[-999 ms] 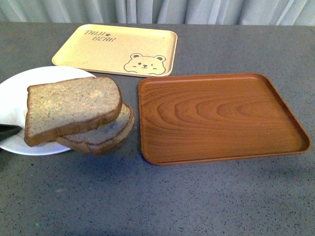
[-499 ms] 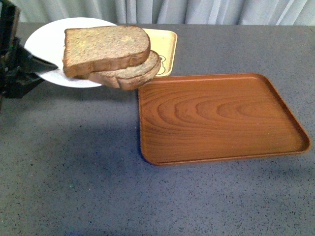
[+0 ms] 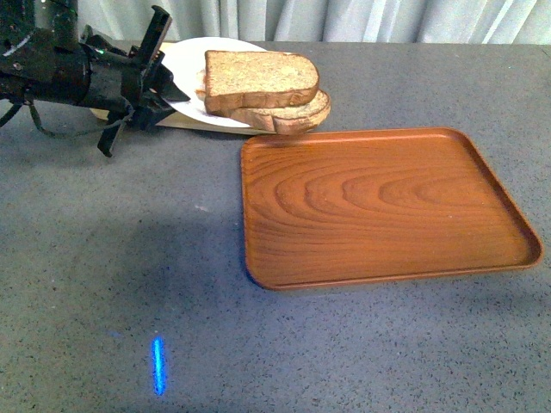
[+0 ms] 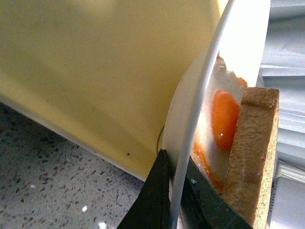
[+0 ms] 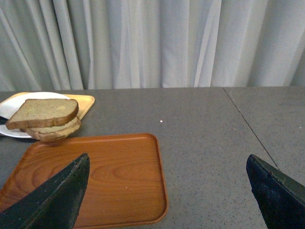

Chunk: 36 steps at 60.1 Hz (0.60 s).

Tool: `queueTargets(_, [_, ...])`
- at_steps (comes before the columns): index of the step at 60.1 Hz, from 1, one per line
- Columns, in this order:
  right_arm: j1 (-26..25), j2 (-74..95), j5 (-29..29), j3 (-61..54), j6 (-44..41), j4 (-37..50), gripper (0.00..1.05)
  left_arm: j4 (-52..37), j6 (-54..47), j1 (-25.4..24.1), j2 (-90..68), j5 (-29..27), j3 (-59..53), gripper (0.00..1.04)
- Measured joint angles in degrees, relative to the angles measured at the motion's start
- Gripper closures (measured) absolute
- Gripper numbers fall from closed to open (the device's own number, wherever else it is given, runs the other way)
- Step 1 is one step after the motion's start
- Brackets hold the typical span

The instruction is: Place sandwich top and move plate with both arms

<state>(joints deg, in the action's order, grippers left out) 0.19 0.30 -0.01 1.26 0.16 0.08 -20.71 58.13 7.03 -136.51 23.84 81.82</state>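
Observation:
The white plate [image 3: 185,60] is held above the table at the back left, over the yellow bear tray [image 3: 198,123]. The sandwich top [image 3: 258,77], a brown wholegrain slice, lies on a lower slice [image 3: 297,116] that overhangs the plate's right rim. My left gripper [image 3: 172,90] is shut on the plate's left rim. In the left wrist view the black jaws [image 4: 174,191] pinch the thin rim [image 4: 200,95], with a fried egg [image 4: 224,117] under the bread [image 4: 252,152]. My right gripper [image 5: 166,167] is open and empty, above the table, and does not show in the front view.
The brown wooden tray [image 3: 379,206] lies empty to the right of the plate and also shows in the right wrist view [image 5: 95,176]. The yellow tray [image 4: 95,71] lies under the plate. Grey curtains hang behind the table. A blue light streak [image 3: 158,366] lies on the table near the front.
The plate with the sandwich has come down toward the table and moved back and to the right, toward the wooden tray. My left arm has come into the front view, holding the plate.

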Motion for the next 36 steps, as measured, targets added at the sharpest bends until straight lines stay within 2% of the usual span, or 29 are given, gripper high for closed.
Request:
queueTargets(5, [0.0, 0.0, 0.0, 0.0, 0.0, 0.0, 0.09, 0.5, 0.0, 0.0, -1.5, 0.4, 1.6, 1.00])
queueTargets(16, [0.0, 0.0, 0.0, 0.0, 0.0, 0.0, 0.09, 1.6, -2.3, -1.3, -1.7, 0.5, 2.2, 0.70])
queueTargets(20, [0.0, 0.0, 0.0, 0.0, 0.0, 0.0, 0.09, -0.1, -3.3, -3.0, -0.9, 1.5, 0.1, 0.56])
queueTargets(23, [0.0, 0.0, 0.0, 0.0, 0.0, 0.0, 0.09, -2.9, -4.3, -5.0, 1.5, 1.9, -3.5, 0.43])
queueTargets(27, [0.0, 0.0, 0.0, 0.0, 0.0, 0.0, 0.09, -7.1, -4.4, -7.0, 4.4, 3.0, -8.2, 0.33])
queueTargets(34, [0.0, 0.0, 0.0, 0.0, 0.0, 0.0, 0.09, -16.7, -4.8, -10.3, 10.9, 5.7, -18.3, 0.15])
queueTargets(36, [0.0, 0.0, 0.0, 0.0, 0.0, 0.0, 0.09, -21.1, -6.6, -10.9, 12.7, 4.8, -21.8, 0.13])
